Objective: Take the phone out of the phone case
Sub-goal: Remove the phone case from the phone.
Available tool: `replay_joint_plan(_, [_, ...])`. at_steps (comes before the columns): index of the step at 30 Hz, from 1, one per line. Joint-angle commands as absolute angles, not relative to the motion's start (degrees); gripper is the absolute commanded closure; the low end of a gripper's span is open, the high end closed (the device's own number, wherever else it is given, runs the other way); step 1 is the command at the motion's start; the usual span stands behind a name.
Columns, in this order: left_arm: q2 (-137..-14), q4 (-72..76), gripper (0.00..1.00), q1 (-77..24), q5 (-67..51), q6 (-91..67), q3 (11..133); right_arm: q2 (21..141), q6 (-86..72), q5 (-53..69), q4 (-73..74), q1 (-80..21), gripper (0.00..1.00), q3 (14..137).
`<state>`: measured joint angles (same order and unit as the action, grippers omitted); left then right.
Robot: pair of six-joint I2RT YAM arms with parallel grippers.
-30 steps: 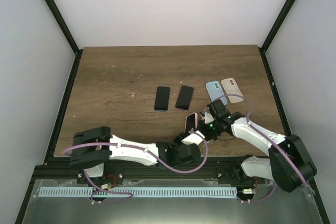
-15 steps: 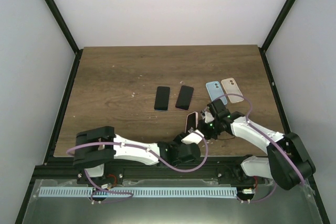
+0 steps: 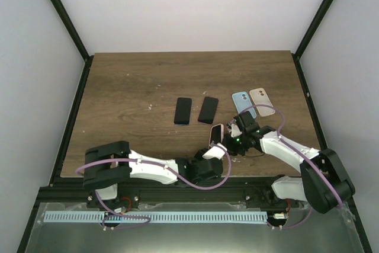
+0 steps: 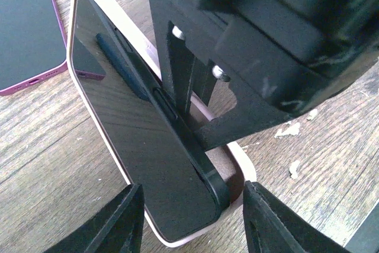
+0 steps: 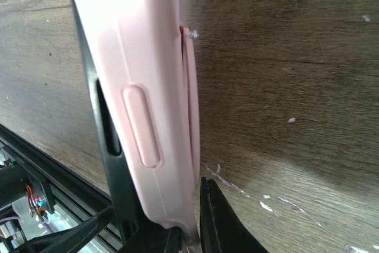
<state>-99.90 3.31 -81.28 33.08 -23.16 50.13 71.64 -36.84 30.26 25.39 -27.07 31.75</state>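
The phone [image 4: 148, 128] lies near the front edge of the table [image 3: 130, 87], between the two arms, still partly in its pink phone case [image 5: 154, 87]. Its long side is lifted clear of the case while its near end sits in the rim.

The right gripper [image 5: 189, 229] is closed tight on the case's edge. The left gripper [image 4: 195, 189] is partly spread, one finger on each side of the phone's near end. Whether its pads touch the case is hard to tell.

Just beyond, two dark phones [image 3: 183, 111] [image 3: 208, 109] lie flat side by side. To their right a blue case [image 3: 243, 104] and a beige case [image 3: 261, 101] lie close together, near the right arm's wrist. The right gripper's dark body stands to the right of the phone and hides part of the case's right edge from the left wrist camera.

The table is brown wood grain, with pale crumbs [image 4: 290, 128] scattered near the case. Plain white walls [image 3: 189, 4] enclose it, with black posts at the corners.
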Motion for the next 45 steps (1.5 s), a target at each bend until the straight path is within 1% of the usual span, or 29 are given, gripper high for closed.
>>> replay_joint_plan(1, [-99.89, 1.94, 0.52, -79.34, 33.91, -23.43, 48.35, 71.13, -35.59, 32.87, 25.83, -26.72, 0.99, 32.68])
replay_joint_plan(4, [-99.46, 2.69, 0.51, -78.89, 34.11, -23.87, 47.62, 71.03, -34.99, 32.8, 25.83, -26.73, 0.99, 32.57])
replay_joint_plan(9, [-99.56, 4.61, 0.56, -78.62, 33.36, -23.73, 46.88, 70.83, -34.89, 32.78, 25.76, -26.72, 0.99, 32.41])
replay_joint_plan(13, [-100.62, 4.49, 0.56, -78.13, 32.96, -24.35, 47.19, 70.81, -34.68, 32.85, 25.75, -26.72, 0.99, 32.36])
replay_joint_plan(14, [-100.68, 4.44, 0.56, -77.95, 32.92, -24.75, 47.07, 70.81, -34.59, 32.82, 25.8, -26.72, 0.99, 32.41])
replay_joint_plan(18, [-101.16, 3.25, 0.45, -77.66, 34.39, -25.22, 47.56, 70.62, -34.54, 32.96, 25.84, -26.71, 0.99, 32.29])
replay_joint_plan(20, [-102.15, 1.91, 0.44, -77.69, 35.77, -24.53, 48.87, 70.68, -34.75, 33.39, 25.61, -26.7, 0.99, 32.17])
replay_joint_plan(22, [-103.39, 0.77, 0.45, -77.85, 37.49, -23.11, 50.56, 70.75, -35.39, 35.08, 24.78, -26.72, 0.99, 31.79])
replay_joint_plan(26, [-106.54, -0.92, 0.51, -78.57, 41.71, -19.39, 54.12, 70.99, -38.07, 39.23, 23.68, -26.71, 0.99, 31.21])
replay_joint_plan(29, [-108.16, -1.14, 0.56, -79.13, 42.61, -17.52, 55.73, 71.02, -38.4, 39.66, 23.86, -26.72, 0.99, 31.41])
replay_joint_plan(32, [-108.79, -1.14, 0.63, -79.36, 43.01, -17.34, 56.15, 70.75, -38.41, 39.64, 24.08, -26.72, 0.99, 31.3])
replay_joint_plan(35, [-108.81, -1.69, 0.74, -79.34, 43.97, -17.83, 56.25, 70.6, -38.24, 39.5, 24.16, -26.72, 0.99, 31.51])
replay_joint_plan(37, [-108.4, -2.13, 0.79, -79.45, 44.44, -17.85, 56.34, 70.51, -38.09, 39.07, 24.17, -26.76, 0.99, 31.79])
replay_joint_plan(42, [-105.69, -2.81, 0.96, -80.2, 45.41, -17.58, 56.26, 70.31, -37.57, 32.95, 26.24, -26.63, 0.99, 33.88])
replay_joint_plan(44, [-104.4, -3.21, 1.0, -80.96, 46.06, -17.3, 56.65, 70.39, -37.26, 29.03, 27.49, -26.52, 0.99, 35.15])
replay_joint_plan(45, [-103.79, -3.77, 1.0, -81.49, 46.2, -17.35, 57.12, 70.4, -36.92, 26.85, 27.99, -26.47, 0.99, 35.73])
